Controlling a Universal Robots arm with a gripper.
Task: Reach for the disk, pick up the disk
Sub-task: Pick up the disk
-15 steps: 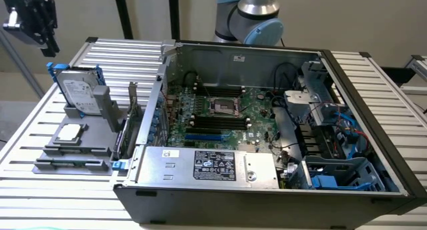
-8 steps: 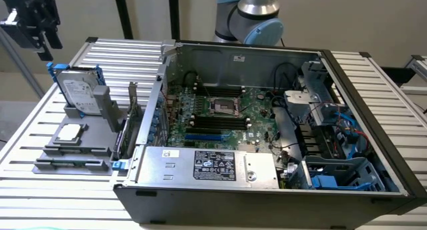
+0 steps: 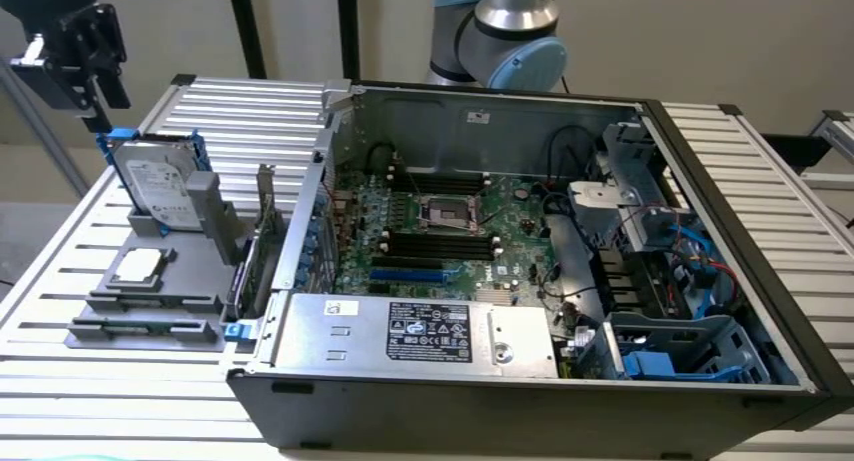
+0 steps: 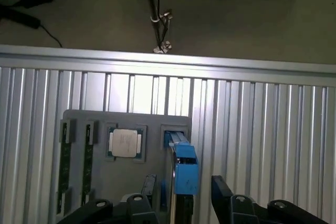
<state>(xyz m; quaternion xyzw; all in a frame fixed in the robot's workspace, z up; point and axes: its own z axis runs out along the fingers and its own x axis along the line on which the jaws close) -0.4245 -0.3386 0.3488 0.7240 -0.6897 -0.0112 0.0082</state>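
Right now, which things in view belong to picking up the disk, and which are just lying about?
In the job:
- disk, standing upright in the grey holder
- gripper, open, above the disk with a finger on either side

Lying about:
- processor chip
- memory sticks
- open computer case
- slatted table

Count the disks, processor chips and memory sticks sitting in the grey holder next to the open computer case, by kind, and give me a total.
disk: 1
processor chip: 1
memory sticks: 2
Total: 4
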